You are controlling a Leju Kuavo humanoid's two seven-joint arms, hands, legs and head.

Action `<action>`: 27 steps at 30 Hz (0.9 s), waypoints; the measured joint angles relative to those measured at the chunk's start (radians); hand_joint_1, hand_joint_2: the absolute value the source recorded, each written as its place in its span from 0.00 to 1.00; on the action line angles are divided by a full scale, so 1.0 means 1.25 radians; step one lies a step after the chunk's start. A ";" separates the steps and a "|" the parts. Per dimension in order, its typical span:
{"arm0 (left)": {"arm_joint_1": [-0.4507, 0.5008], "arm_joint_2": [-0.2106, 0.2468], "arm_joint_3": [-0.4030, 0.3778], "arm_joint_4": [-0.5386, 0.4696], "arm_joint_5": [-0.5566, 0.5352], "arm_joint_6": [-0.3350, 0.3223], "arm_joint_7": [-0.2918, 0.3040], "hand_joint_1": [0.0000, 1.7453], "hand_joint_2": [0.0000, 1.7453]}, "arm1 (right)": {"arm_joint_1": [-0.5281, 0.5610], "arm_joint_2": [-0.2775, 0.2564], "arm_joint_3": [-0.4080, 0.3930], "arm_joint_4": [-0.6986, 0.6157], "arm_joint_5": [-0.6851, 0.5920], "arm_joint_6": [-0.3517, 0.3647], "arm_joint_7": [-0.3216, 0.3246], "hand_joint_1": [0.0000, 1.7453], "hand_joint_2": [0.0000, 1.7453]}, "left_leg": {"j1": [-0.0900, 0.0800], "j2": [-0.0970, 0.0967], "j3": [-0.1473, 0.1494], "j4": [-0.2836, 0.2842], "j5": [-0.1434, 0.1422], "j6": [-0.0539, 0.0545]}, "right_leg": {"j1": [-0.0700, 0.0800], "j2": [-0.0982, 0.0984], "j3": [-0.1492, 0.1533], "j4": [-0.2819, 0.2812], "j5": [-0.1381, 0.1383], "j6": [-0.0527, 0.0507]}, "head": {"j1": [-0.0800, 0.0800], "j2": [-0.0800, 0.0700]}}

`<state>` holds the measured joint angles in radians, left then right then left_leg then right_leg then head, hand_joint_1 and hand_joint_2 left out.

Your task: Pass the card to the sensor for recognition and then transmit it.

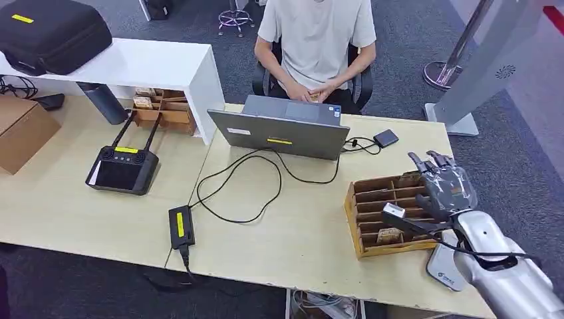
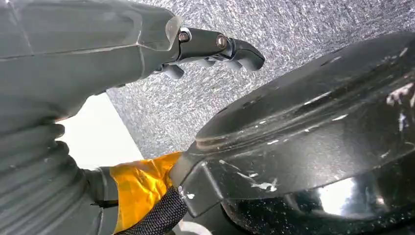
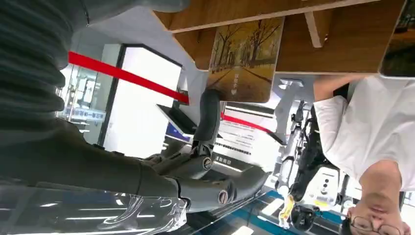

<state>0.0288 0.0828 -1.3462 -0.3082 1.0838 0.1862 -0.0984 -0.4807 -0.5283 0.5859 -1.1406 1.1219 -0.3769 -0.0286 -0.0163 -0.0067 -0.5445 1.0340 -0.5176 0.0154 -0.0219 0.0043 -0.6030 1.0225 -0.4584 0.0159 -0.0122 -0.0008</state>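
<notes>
My right hand (image 1: pixel 447 186) hovers over the far end of a wooden slotted card rack (image 1: pixel 372 199) at the table's right side, fingers spread and holding nothing. In the right wrist view a card printed with an autumn tree avenue (image 3: pixel 247 58) stands in the rack (image 3: pixel 342 44), just beyond my fingers (image 3: pixel 208 117), which do not grip it. Another card (image 1: pixel 389 234) sits in a nearer slot. A small black box (image 1: pixel 386 138) on a cable lies past the rack, beside the laptop. My left hand (image 2: pixel 215 46) hangs over grey carpet, open and empty.
A person (image 1: pixel 316 40) sits across the table behind a grey laptop (image 1: pixel 279 133). Black cables and a power adapter (image 1: pixel 180 226) cross the table's middle. A black remote controller (image 1: pixel 123 169) lies at the left. A white flat device (image 1: pixel 444 269) sits by the near right edge.
</notes>
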 joint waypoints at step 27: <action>0.002 0.000 0.000 0.000 0.026 0.008 -0.001 0.00 1.00 | 0.003 -0.002 -0.001 -0.008 0.026 -0.065 0.032 0.00 1.00 | 0.000 0.000 0.000 0.000 0.000 0.000 | 0.000 0.000 0.000 0.000 0.000 0.000 | 0.000 0.000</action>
<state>0.0317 0.0828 -1.3462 -0.3082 1.1162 0.1957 -0.0999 -0.4771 -0.5306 0.5852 -1.1501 1.1547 -0.4581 0.0114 -0.0163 -0.0068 -0.5445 1.0340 -0.5175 0.0154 -0.0218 0.0042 -0.6027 1.0225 -0.4584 0.0159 -0.0122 -0.0008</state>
